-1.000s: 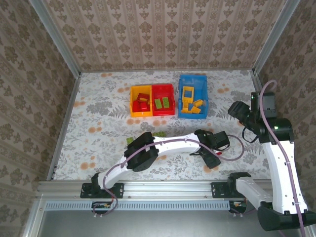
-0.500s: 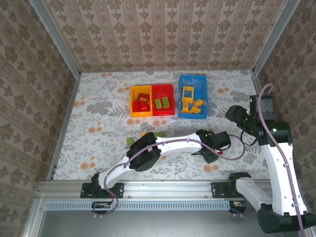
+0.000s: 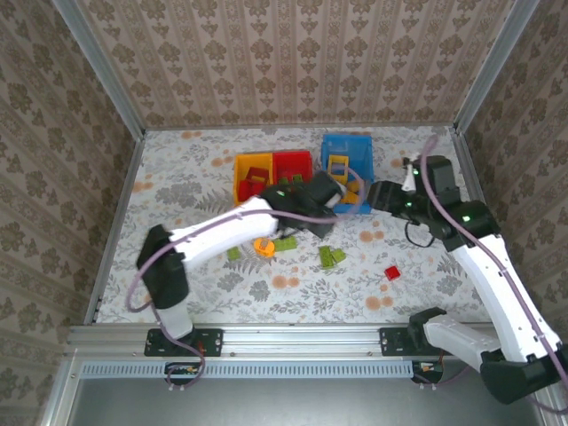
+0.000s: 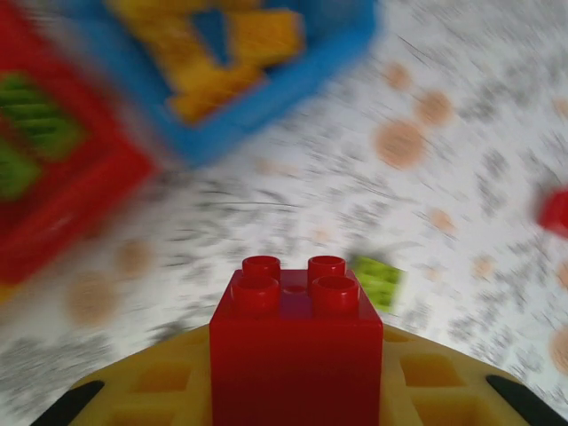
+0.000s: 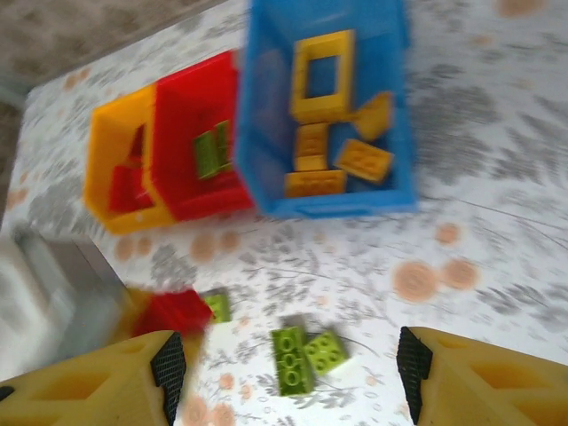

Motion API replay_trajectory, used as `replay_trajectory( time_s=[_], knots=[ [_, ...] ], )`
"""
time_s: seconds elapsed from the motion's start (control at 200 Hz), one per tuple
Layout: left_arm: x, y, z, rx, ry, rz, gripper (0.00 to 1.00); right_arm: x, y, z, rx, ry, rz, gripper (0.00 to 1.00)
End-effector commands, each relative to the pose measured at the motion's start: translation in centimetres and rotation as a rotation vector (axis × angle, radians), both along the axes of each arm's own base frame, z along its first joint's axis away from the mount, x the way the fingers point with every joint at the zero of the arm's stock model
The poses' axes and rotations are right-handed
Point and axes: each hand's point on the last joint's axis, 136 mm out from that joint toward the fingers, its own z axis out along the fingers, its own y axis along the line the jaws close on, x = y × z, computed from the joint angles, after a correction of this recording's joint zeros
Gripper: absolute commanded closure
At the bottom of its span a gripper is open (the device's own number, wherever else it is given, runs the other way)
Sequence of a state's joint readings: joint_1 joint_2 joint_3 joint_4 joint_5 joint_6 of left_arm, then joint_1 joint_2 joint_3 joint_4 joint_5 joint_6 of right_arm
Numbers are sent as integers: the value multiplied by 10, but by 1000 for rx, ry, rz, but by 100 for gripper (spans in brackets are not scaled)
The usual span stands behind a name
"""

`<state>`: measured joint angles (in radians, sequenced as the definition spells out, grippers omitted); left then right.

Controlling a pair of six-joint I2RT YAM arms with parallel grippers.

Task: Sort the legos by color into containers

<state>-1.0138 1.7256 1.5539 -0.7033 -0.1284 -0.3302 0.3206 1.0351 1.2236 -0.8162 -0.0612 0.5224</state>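
Red, square and four-studded, a small plastic brick (image 4: pixel 297 328) sits clamped between the yellow pads of the left gripper (image 4: pixel 297 390), standing upright with its studs clear of the pads. In the right wrist view that gripper hangs over the table just in front of the bins, close to the near wall of the red rectangular plastic bin (image 5: pixel 191 106).

The main hazard looks like a colour trap. The red bin holds lime green bricks, while the red bricks lie in the yellow-orange rectangular bin (image 5: pixel 99 169) touching its left side. A release keyed to the container's own colour, or let go a little too far right, would put this brick among the green ones.

Speed is the second worry. The left wrist view is heavily smeared, which suggests a fast swing, and the hold appears to be on the lower part of the brick only. A sharp stop could tip or fling it.

Crowding is the third. The right gripper (image 5: pixel 291 355), fingers spread wide with nothing between them, faces the blue rectangular bin (image 5: pixel 257 115) of orange-yellow bricks, and from above the two wrists are near each other there. A clipped rim could shove the touching bins.

Loose pieces wait on the table: several lime green bricks (image 3: pixel 331 256), an orange piece (image 3: pixel 264 246) and a red brick (image 3: pixel 391 272).
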Motion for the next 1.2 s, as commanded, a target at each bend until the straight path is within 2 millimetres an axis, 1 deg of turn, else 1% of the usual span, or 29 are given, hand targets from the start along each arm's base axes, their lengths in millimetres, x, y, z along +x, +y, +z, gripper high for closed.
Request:
replay_trajectory(
  time_s=[0.0,0.095,0.11,0.21,0.23,0.33,0.375,0.385,0.445,0.505,0.62,0.695,0.745,0.815,0.835,0.88,0.955,1.02,1.115,1.195],
  knots=[
    [31,60,-5,15,40,197,74,20,47,21,23,-147,147,32],
    [64,104,-4,4,57,326,74,26,87,13,23,-153,264,32],
    [72,113,-6,4,60,355,74,28,95,15,30,-171,284,32],
    [109,147,-11,-13,84,468,74,33,132,4,13,-161,387,32],
    [116,152,-16,-14,95,489,74,34,138,1,13,-153,404,32],
    [153,171,-25,-35,111,567,73,40,160,-12,23,-124,460,32],
    [165,172,-31,-33,120,582,73,41,166,-13,32,-123,475,32],
    [171,182,-35,-27,127,607,73,44,170,-23,23,-101,480,32],
    [189,193,-45,-5,145,650,72,48,175,-31,20,-81,488,32],
    [204,196,-58,4,167,665,71,50,179,-37,17,-62,496,32],
    [223,188,-72,-9,195,653,68,52,182,-47,3,-28,501,32],
    [229,182,-80,-13,213,642,66,52,180,-55,-13,-5,498,31],
    [232,179,-84,-17,224,637,61,50,177,-63,-32,18,497,32],
    [232,176,-87,-23,234,637,50,46,169,-79,-79,63,488,32],
    [231,175,-86,-26,235,636,48,45,166,-84,-95,73,481,32],
    [230,174,-84,-33,235,634,45,37,153,-101,-149,139,464,32],
    [227,171,-75,-47,224,628,40,26,138,-124,-215,216,447,32],
    [223,171,-66,-57,213,627,37,14,126,-146,-254,290,430,32],
    [214,171,-51,-72,195,625,36,3,114,-174,-306,389,404,32],
    [202,171,-38,-80,179,618,34,-1,108,-194,-339,445,395,31]
  ],
)
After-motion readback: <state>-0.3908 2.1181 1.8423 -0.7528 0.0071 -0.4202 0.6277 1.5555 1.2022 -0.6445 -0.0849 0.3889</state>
